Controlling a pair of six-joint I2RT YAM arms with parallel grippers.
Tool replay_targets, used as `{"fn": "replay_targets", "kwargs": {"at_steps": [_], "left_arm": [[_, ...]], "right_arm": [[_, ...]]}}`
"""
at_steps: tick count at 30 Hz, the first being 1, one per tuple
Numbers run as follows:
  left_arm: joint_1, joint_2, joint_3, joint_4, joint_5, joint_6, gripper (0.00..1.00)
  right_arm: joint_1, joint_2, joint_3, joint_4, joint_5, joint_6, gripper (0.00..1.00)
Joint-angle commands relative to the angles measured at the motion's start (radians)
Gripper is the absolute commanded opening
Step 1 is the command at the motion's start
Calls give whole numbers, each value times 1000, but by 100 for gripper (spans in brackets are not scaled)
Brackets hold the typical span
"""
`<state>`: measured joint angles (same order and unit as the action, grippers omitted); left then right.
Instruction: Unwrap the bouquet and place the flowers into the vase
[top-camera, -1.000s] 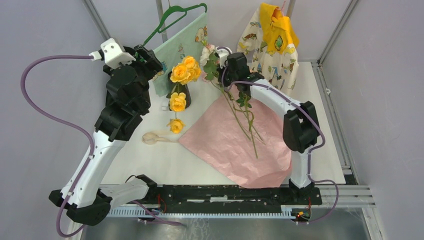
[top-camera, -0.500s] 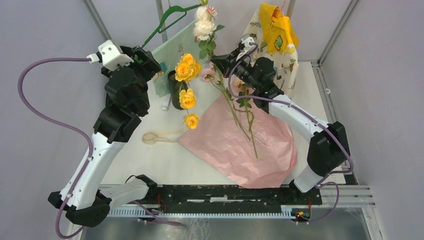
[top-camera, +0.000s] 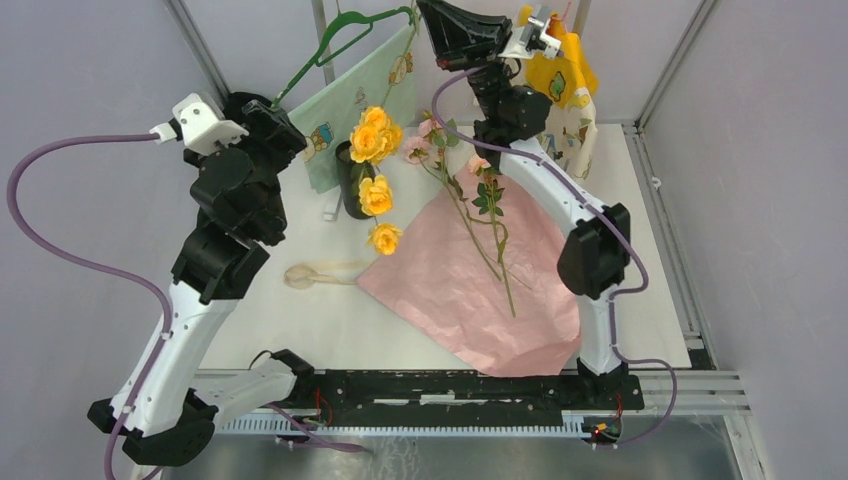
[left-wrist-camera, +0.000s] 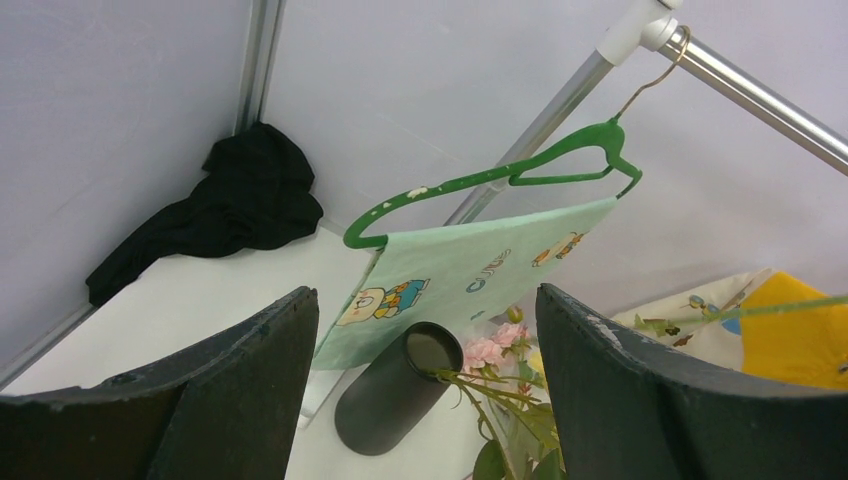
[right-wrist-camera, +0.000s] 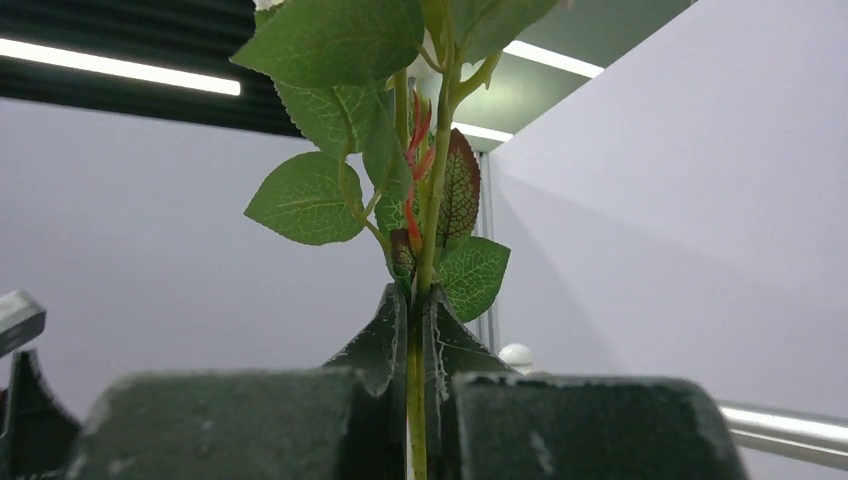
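The black vase stands left of centre, upright, with yellow roses in it; one yellow rose droops low. In the left wrist view the vase shows its round mouth with green stems coming out. My left gripper is open and empty, just left of the vase. My right gripper is raised high at the back, shut on a leafy green flower stem; its bloom is out of view. The bouquet is unwrapped: pink paper lies flat with pink roses and stems on it.
A beige ribbon lies left of the paper. A green hanger with a mint cloth hangs behind the vase, and a yellow and cream garment hangs at the back right. A black cloth bundle sits in the back left corner.
My right arm has lifted the stem from over the paper to high at the back, and its cream bloom has left the top view. The left arm has drawn slightly left.
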<state>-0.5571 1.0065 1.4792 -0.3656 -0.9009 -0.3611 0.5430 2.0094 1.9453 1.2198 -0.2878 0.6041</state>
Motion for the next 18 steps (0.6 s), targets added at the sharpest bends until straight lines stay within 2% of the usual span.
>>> {"fn": "replay_targets", "kwargs": {"at_steps": [1, 3, 8, 14, 18], "left_arm": [[-1, -29, -17, 23, -64, -22, 86], [-1, -39, -32, 30, -71, -20, 86], [-1, -40, -60, 64, -76, -6, 86], [-1, -23, -62, 56, -76, -3, 86], [-1, -35, -78, 64, -89, 7, 86]], "right_arm": [[-3, 169, 290, -20, 84, 109, 0], [-3, 192, 293, -31, 107, 108, 0], [-2, 192, 172, 36, 117, 134, 0], [4, 313, 250, 64, 135, 230, 0], [19, 353, 266, 49, 148, 237, 0]]}}
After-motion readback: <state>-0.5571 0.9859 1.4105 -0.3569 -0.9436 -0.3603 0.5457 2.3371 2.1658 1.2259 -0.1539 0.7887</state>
